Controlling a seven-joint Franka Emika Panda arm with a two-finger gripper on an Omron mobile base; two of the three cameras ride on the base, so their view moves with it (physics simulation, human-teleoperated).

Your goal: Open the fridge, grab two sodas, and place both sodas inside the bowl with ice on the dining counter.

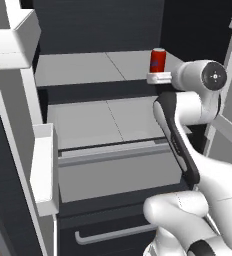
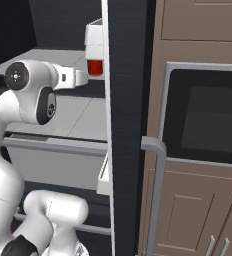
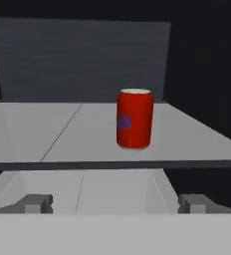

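The fridge stands open, with pale grey shelves inside. A red soda can with a silver top stands upright on the upper shelf, toward its right end. In the hand view the can sits just right of centre, a short way beyond the shelf's front edge. My gripper is open, its fingertips spread wide and nothing between them. It hovers in front of the can and slightly below the shelf edge, apart from it. From the right, the hand reaches toward the can beside the dark door edge.
The left door carries white bins. A second shelf lies under the upper one, and a drawer with a grey bar handle sits below. Brown wood cabinets and a built-in oven stand right of the fridge.
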